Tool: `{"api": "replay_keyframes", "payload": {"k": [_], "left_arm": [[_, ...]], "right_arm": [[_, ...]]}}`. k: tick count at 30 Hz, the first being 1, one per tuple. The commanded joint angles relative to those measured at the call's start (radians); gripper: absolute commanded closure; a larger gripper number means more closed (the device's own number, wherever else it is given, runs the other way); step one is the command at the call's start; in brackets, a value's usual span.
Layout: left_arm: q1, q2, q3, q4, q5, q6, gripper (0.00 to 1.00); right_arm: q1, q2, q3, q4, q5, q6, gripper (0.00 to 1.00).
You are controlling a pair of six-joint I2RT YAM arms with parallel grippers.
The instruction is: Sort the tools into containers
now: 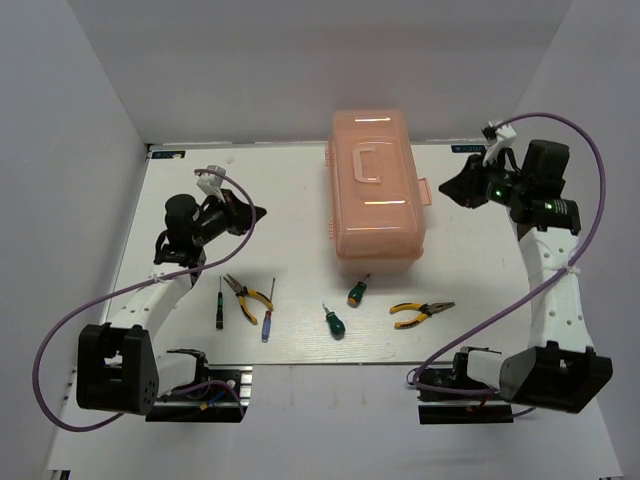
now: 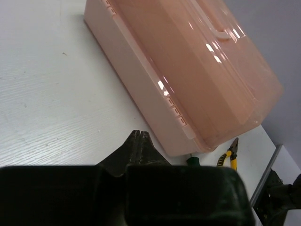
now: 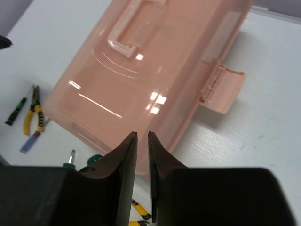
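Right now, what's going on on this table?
Sorting hasn't started. The pink toolbox sits closed on the table. All six tools lie loose nearer the arms: two pliers, two green screwdrivers, a black screwdriver, a blue screwdriver. Neither arm holds anything: the left gripper hovers shut left of the box, the right gripper hovers right of it, jaws a sliver apart.

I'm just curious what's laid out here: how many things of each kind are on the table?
Yellow-and-black pliers: 2
Green-handled screwdrivers: 2
Slim black screwdriver: 1
Blue-handled screwdriver: 1
Pink toolbox: 1
Total: 7 things, 6 of them tools
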Motion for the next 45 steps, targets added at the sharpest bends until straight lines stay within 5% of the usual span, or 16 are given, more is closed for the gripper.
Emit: {"api": "replay_keyframes", "payload": {"k": [1,4,5,6,8,12,27,36,39,45], "left_arm": [[0.0,0.011,0.04,0.054,0.081,-0.008,1.0],[0.0,0.034,0.04,0.098,0.131,-0.008,0.87],[0.0,0.034,0.031,0.121,0.16,-0.008,0.76],[0.0,0.049,0.031,0.134,0.177,-0.008,0.49],[0.0,0.063,0.031,0.155,0.216,-0.008,0.27],[0.0,0.087,0.031,0.146,0.225,0.003,0.11],[0.0,0.169,0.067,0.112,0.236,0.024,0.09],[-0.009,0.198,0.077,0.131,0.236,-0.003,0.09],[-0.02,0.228,0.11,0.131,0.236,-0.014,0.11],[-0.069,0.285,0.198,0.164,0.236,-0.034,0.26]], "right_arm": [[0.072,0.083,0.127,0.066,-0.06,0.096,0.77],[0.167,0.282,0.25,0.064,-0.024,0.151,0.65],[0.184,0.307,0.273,0.054,0.014,0.154,0.61],[0.203,0.334,0.33,0.051,0.033,0.168,0.57],[0.279,0.443,0.423,0.008,0.106,0.174,0.46],[0.388,0.59,0.629,-0.049,0.205,0.211,0.4],[0.549,0.781,0.717,-0.002,0.616,0.33,0.36],[0.551,0.852,0.743,-0.023,0.593,0.39,0.38],[0.543,0.839,0.711,-0.025,0.524,0.436,0.47],[0.533,0.818,0.711,-0.011,0.403,0.494,0.53]]}}
